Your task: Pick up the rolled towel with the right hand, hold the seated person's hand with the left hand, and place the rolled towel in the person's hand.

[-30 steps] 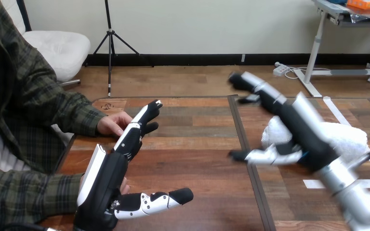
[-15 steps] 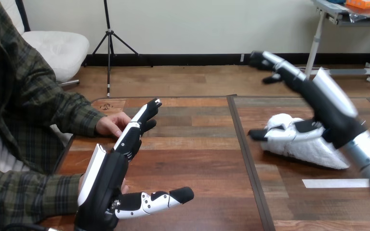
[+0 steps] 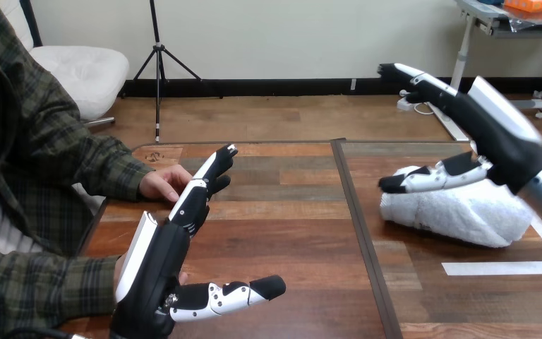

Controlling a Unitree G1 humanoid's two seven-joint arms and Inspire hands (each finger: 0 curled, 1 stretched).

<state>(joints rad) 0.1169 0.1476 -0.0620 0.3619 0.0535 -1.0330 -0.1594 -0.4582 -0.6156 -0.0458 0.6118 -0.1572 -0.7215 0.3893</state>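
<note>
A white rolled towel (image 3: pixel 459 210) lies on the wooden table (image 3: pixel 289 233) at the right. My right hand (image 3: pixel 494 138) hovers above it, open, fingers stretched toward the far side and thumb just over the towel's top edge, not gripping. At the lower left my left hand (image 3: pixel 162 261) is open, fingers pointing away and thumb out to the right. The person's hand (image 3: pixel 164 182) rests on the table's left edge, just beyond and left of my left fingertips (image 3: pixel 220 161). Another hand of the person (image 3: pixel 182 272) peeks from behind my left palm; contact cannot be told.
A dark seam (image 3: pixel 356 226) divides the tabletop down the middle. White tape strips (image 3: pixel 501 268) mark the table near the towel at the right. The person's plaid sleeve (image 3: pixel 77 162) lies along the left edge.
My right hand has swung right, staying at about the same height above the towel. The left hand and the person's hands have stayed put.
</note>
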